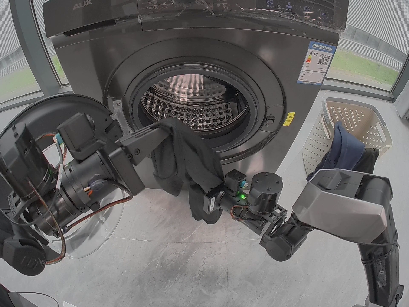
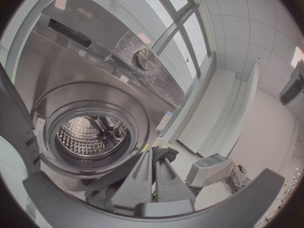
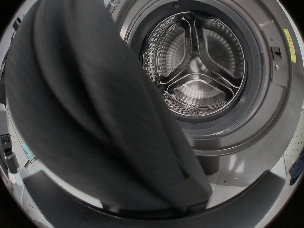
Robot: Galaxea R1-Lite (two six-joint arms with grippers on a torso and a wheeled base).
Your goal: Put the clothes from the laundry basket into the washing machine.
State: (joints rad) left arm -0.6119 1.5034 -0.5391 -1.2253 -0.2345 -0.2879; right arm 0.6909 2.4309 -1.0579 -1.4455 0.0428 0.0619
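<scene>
1. Fingers [image 2: 139, 178] of the left gripper [image 1: 164, 128] are pressed together on the top of one black garment [image 1: 187, 158], bunched at their tips.
2. The garment hangs in front of the lower lip of the drum [image 1: 191, 103] opening. Its long axis runs downward and toward the robot's right.
3. Its lower end drapes over the right gripper [image 1: 207, 202]; the cloth hides that gripper's fingers, so I cannot tell whether it is open or closed.
4. One washing machine [image 1: 255, 56] stands behind, its single round door [image 1: 51, 107] swung open on the robot's left.
5. One laundry basket [image 1: 362, 107] sits to the machine's right, holding two pieces: a navy garment [image 1: 345, 150] and a dark garment [image 1: 371, 156].
6. The floor [image 1: 170, 256] is pale grey marbled tile. Tall windows [image 1: 362, 65] stand behind the machine, with grass outside.
</scene>
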